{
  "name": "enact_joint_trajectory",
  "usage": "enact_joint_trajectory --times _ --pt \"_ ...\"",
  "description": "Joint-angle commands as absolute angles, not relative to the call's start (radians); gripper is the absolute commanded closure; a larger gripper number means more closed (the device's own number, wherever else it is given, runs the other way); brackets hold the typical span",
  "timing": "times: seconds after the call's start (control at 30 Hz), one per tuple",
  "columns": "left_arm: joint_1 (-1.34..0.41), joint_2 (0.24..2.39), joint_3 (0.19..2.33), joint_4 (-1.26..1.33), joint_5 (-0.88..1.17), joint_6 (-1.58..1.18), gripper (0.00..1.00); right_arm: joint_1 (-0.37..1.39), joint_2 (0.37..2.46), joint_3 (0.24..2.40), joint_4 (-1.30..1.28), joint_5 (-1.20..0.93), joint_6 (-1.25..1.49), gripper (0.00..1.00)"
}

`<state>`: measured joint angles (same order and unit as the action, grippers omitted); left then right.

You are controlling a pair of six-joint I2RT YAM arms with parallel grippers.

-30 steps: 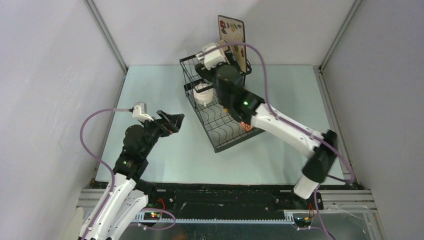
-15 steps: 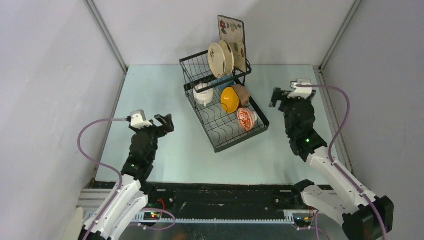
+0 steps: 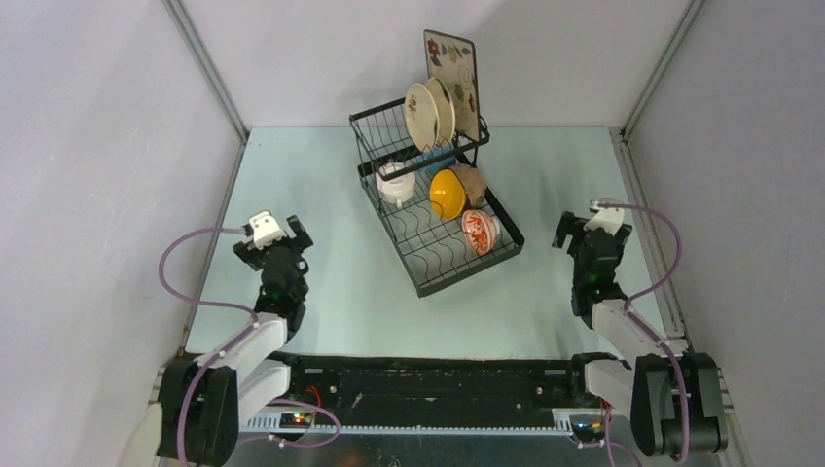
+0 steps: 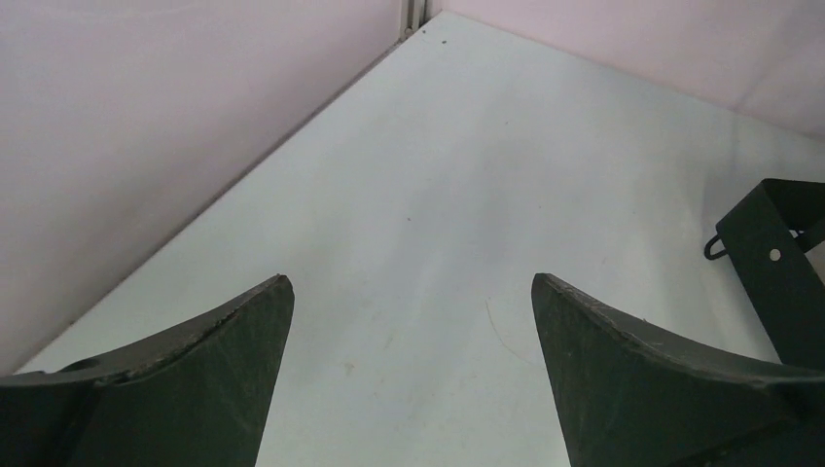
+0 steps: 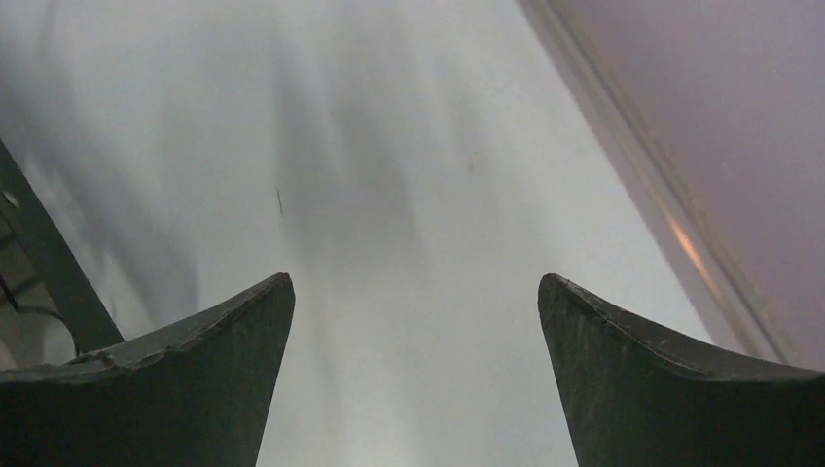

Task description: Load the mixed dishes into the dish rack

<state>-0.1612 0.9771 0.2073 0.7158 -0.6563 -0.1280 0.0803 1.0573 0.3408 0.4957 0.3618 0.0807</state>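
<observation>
Dishes [image 3: 447, 194] are standing in the rack [image 3: 440, 265] by the far edge of the worktop [image 3: 331, 185], while the left gripper [image 3: 272, 242] and right gripper [image 3: 592, 233] are hovering empty, jaws apart, near the left and right edges.

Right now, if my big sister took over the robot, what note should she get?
Left fingers: open, holding nothing. Right fingers: open, holding nothing. Both are over bare table, apart from the black wire dish rack.
Raised basket: round cream plates on edge, square cream floral plate upright behind them.
Lower tray: white two-handled cup, yellow bowl, brown bowl, red-patterned bowl.
Done: every dish in view is racked.
Left: probably nothing; no dish shows outside the rack.
</observation>
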Motion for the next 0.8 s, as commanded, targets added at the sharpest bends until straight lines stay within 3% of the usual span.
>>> enact_joint_trajectory --times 0.0,0.23,0.37,0.43,0.57,0.7,0.77 --pt "-0.131 0.98 0.254 0.8 -0.639 -0.048 0.0 0.04 1.063 0.296 0.674 0.165 0.089 0.02" --pt "-0.124 1.032 0.23 0.806 -0.606 -0.016 0.0 0.084 1.192 0.251 0.851 0.225 0.018 0.03" --pt "-0.119 1.071 0.166 1.006 -0.699 -0.031 0.05 0.088 1.257 0.225 0.944 0.282 0.034 0.05" --pt "-0.118 1.108 0.116 1.132 -0.7 -0.021 0.03 0.082 1.306 0.215 0.998 0.299 0.05 0.06" --pt "-0.116 1.161 0.135 1.12 -0.741 -0.038 0.0 0.061 1.351 0.221 1.031 0.264 0.065 0.09" --pt "-0.094 1.216 0.217 1.006 -0.597 -0.004 0.0 0.043 1.355 0.228 1.014 0.23 0.069 0.08" --pt "-0.066 1.223 0.255 0.93 -0.444 0.02 0.0 0.043 1.358 0.228 1.02 0.229 0.068 0.01"
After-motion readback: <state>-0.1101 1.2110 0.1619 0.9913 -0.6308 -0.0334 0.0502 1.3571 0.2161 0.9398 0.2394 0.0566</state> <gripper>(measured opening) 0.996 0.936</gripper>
